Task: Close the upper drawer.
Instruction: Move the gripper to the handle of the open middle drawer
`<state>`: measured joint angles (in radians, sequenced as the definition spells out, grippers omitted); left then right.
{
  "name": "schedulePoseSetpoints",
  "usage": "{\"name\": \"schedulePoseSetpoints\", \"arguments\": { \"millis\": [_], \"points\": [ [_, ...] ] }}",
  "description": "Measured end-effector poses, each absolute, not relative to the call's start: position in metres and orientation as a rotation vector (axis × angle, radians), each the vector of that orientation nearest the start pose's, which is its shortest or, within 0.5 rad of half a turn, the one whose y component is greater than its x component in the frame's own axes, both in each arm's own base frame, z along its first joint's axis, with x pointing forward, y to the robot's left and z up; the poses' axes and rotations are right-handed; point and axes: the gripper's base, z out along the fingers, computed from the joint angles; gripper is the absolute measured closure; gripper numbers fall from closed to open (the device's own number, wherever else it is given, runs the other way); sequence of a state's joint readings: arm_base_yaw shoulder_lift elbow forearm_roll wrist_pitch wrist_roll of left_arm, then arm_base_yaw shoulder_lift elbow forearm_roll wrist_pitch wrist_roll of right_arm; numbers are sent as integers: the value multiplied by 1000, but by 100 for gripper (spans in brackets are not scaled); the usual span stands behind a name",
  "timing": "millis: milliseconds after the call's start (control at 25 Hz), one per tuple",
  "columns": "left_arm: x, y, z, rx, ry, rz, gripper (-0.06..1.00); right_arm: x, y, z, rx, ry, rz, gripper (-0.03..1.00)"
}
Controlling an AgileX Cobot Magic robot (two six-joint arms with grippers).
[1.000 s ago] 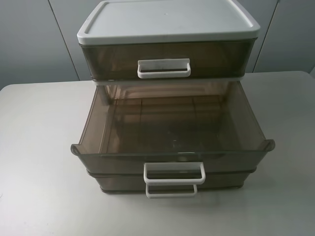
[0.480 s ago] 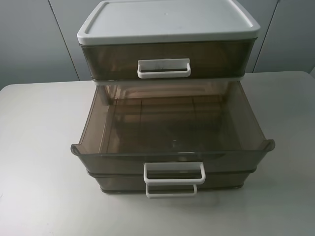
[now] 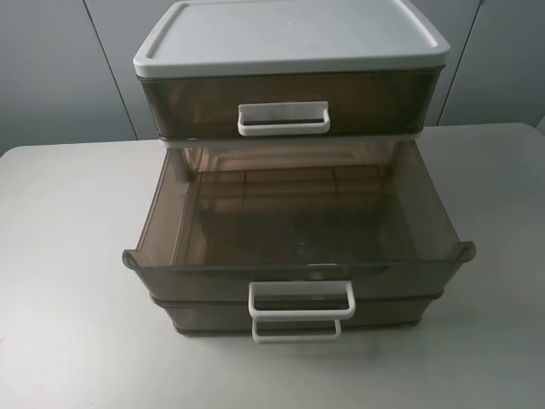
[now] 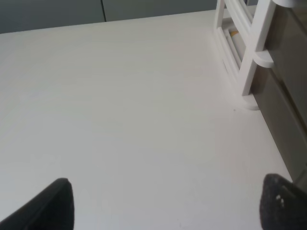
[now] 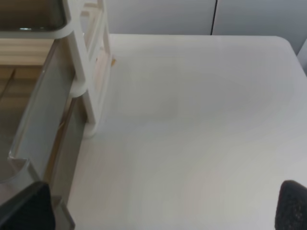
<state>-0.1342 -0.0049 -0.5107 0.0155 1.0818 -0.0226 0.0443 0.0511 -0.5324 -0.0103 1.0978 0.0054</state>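
The upper drawer [image 3: 298, 274] is the middle tier of the three-tier cabinet [image 3: 289, 34]. It is smoky-brown, empty and pulled far out toward the front, with a small white loop handle [image 3: 301, 299]. Its side wall also shows in the right wrist view [image 5: 43, 110]. Neither gripper shows in the exterior view. My left gripper [image 4: 163, 206] is open over bare table on the cabinet's left side. My right gripper [image 5: 158, 211] is open on the cabinet's right side, next to the drawer's front corner. Both are empty.
The top drawer [image 3: 289, 102], with a white handle, is shut. The lowest drawer [image 3: 204, 317] is also pulled out, just short of the middle one. The white cabinet frame shows in the left wrist view [image 4: 252, 52] and the right wrist view [image 5: 88, 72]. The grey table [image 3: 68, 256] surrounds the cabinet.
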Motion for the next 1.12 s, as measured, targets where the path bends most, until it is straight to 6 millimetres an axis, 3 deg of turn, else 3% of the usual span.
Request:
{"name": "schedulePoseSetpoints", "arguments": {
  "millis": [320,520,720,1120],
  "points": [
    [-8,2,278,113,2047,-79,20,47,5,347,-64,2206,63,27],
    [-8,2,278,113,2047,-79,20,78,18,375,-289,2224,129,27],
    [-8,2,278,113,2047,-79,20,97,34,373,-643,2232,208,27],
    [-8,2,278,113,2047,-79,20,103,88,354,-1230,2212,440,27]
  ]
}}
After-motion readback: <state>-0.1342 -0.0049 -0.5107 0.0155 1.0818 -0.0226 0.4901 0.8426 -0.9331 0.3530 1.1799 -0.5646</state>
